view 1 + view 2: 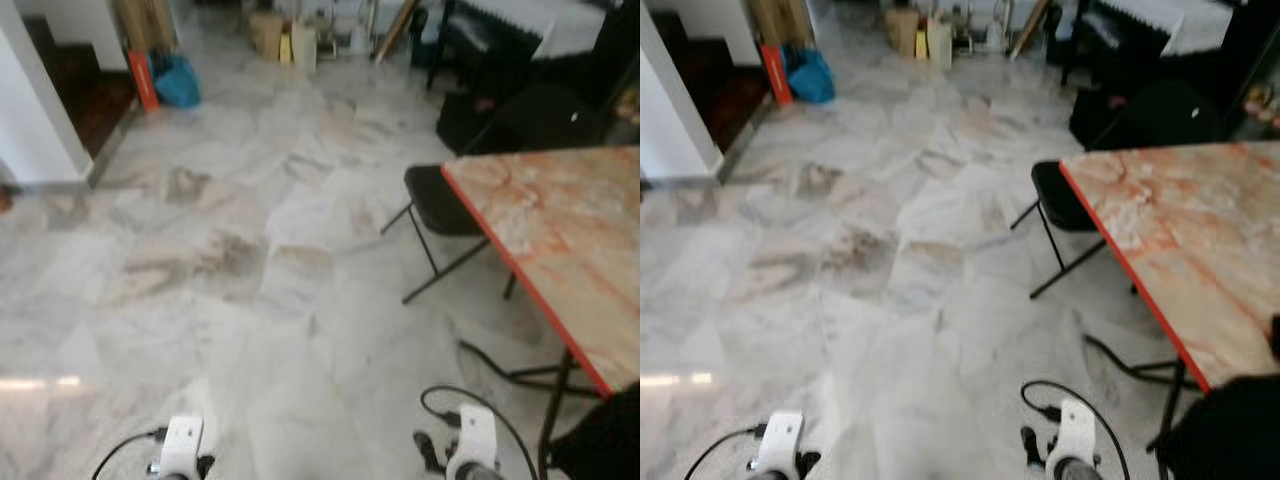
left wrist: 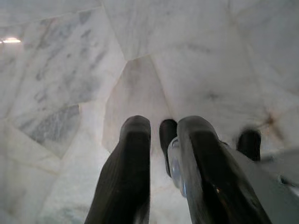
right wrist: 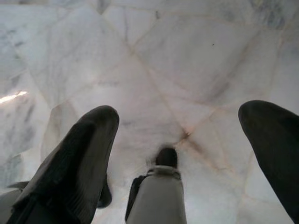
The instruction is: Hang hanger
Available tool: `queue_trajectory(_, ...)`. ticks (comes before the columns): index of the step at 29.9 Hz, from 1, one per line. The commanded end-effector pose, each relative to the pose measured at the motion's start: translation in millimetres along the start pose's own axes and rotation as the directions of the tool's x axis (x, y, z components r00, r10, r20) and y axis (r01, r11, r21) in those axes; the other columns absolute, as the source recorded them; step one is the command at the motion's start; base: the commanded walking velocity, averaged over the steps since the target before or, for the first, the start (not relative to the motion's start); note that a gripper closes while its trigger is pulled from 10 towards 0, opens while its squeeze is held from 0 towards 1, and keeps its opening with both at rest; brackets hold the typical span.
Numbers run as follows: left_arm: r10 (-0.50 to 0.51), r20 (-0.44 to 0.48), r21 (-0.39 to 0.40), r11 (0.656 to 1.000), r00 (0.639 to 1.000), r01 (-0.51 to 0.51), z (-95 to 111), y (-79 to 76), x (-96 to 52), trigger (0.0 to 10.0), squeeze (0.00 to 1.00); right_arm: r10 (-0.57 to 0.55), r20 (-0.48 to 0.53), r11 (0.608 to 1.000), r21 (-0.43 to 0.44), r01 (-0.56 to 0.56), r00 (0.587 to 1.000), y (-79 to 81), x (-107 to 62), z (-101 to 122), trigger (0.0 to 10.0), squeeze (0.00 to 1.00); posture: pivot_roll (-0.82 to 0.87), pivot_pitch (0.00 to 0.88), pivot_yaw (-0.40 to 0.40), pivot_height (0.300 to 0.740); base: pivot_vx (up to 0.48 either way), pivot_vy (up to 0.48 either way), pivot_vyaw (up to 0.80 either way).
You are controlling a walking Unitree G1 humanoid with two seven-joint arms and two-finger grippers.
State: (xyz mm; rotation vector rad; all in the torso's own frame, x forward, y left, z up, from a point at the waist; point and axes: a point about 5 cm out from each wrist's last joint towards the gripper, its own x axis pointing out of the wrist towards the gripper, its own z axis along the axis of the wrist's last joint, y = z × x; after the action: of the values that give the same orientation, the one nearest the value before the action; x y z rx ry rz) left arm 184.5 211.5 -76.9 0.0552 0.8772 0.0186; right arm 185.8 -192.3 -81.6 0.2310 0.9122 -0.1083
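My left gripper (image 2: pixel 163 125) hangs low over the marble floor (image 1: pixel 250 250), its two black fingers (image 2: pixel 133 154) close together with nothing between them. My right gripper (image 3: pixel 182 112) also points down at the floor, fingers (image 3: pixel 88 144) spread wide and empty. Both white wrists appear at the bottom edge of the head views, the left wrist (image 1: pixel 181 444) and the right wrist (image 1: pixel 472 438), each trailing a black cable. My own feet and legs lie under the grippers in the wrist views.
A marble-patterned table with a red edge (image 1: pixel 520 265) stands at the right, with a black folding chair (image 1: pixel 435 205) tucked at its far corner. A white wall corner (image 1: pixel 45 120) is at the left. A blue bag (image 1: pixel 178 82), boxes (image 1: pixel 270 35) and dark furniture (image 1: pixel 520 60) line the far side.
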Motion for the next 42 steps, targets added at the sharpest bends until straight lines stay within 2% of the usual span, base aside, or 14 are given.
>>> queue_trajectory(1, -0.008, -0.028, -0.01, 1.0, 1.0, 0.007, -5.9, -3.4, -0.6, 10.0, 0.0, -0.012, 0.004, 1.0, -0.007, 0.012, 1.0, -4.7, -0.4, 2.4, 10.0, 0.0, 0.06, 0.0, -0.041, 0.74, -0.349, 0.0, 0.0)
queue_trajectory(24, -0.004, -0.049, -0.006, 1.0, 0.999, 0.004, -10.7, -2.6, -1.6, 10.0, 0.0, -0.006, -0.003, 1.0, -0.012, 0.006, 1.0, -1.7, -0.5, -1.0, 10.0, 0.0, 0.06, 0.0, -0.037, 0.74, -0.347, 0.0, 0.0)
queue_trajectory(42, 0.003, -0.06, -0.015, 1.0, 0.998, -0.003, -13.5, 0.4, -2.6, 10.0, 0.0, -0.012, 0.007, 1.0, -0.007, 0.012, 1.0, -6.1, -0.9, 1.7, 10.0, 0.0, 0.06, 0.0, -0.039, 0.74, -0.348, 0.0, 0.0)
